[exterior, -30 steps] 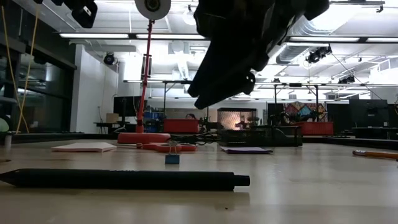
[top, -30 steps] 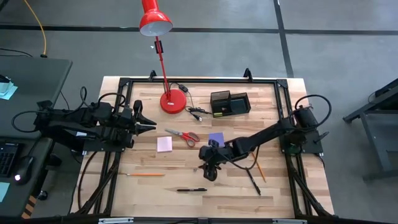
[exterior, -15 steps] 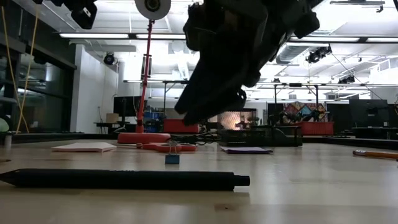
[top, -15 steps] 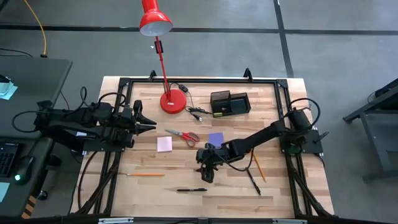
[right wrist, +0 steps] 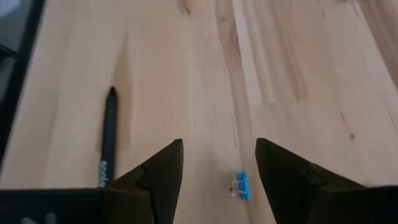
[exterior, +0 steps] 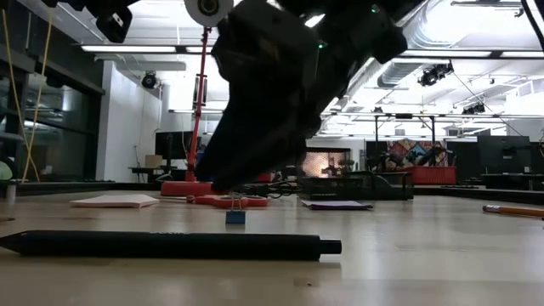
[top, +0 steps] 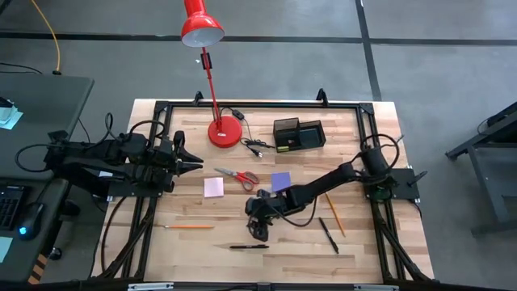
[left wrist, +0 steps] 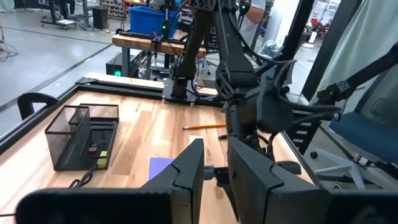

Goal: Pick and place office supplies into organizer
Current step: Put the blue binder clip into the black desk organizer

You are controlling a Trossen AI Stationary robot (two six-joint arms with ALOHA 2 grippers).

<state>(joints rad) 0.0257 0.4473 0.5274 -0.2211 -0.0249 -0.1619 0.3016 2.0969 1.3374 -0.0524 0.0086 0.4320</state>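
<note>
1. Right gripper [top: 257,218] has reached further out across the table [top: 355,250] and dropped lower than a second ago; its fingers stand apart, holding nothing.
2. Left gripper [top: 194,160] waits unchanged far to its side, fingers slightly parted, empty.
3. Organizer [top: 298,134] sits well behind the right gripper.
4. Black pen [top: 249,246] lies just ahead of it.
5. Small blue clip [right wrist: 242,186] lies between its fingertips.

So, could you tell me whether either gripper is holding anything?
No. The right gripper hangs open above a small blue clip; the left gripper holds nothing.
</note>
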